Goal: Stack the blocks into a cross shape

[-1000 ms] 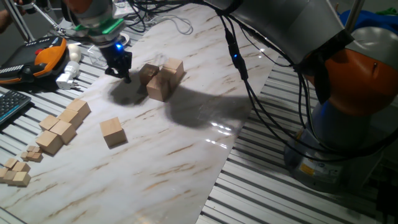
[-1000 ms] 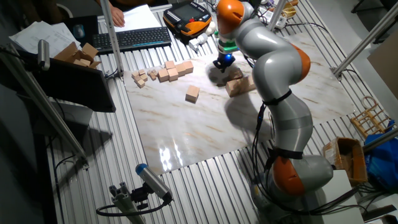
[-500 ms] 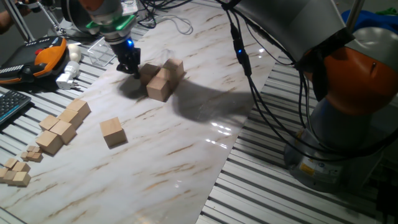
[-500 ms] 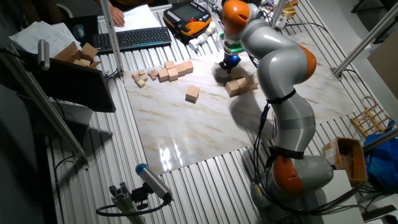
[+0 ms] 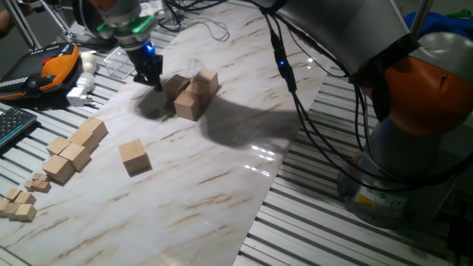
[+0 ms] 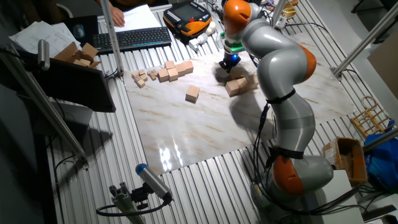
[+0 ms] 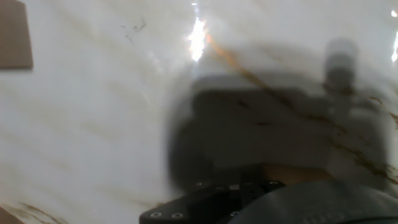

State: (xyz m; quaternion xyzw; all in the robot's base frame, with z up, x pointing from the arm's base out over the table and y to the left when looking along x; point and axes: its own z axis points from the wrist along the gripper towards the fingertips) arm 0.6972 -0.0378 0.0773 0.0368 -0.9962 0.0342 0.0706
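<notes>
Item: gripper [image 5: 151, 77] low beside the cluster of blocks [image 5: 194, 92], one loose block [image 5: 134, 157] well apart.
Settle your approach before descending; the fingers hold nothing, but whether they are parted cannot be told. The hand view, blurred, shows marble top [image 7: 93, 124] and the edge of a block; both fixed views show the cluster.

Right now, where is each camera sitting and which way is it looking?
One fixed view: low by the table, facing across the marble board at the stacked blocks; hand and arm base visible.
The other fixed view: high, looking down on the whole arm and the lone block.
Hand view: on the hand, facing down at blurred marble.
Both fixed views share the stacked blocks and lone block.
</notes>
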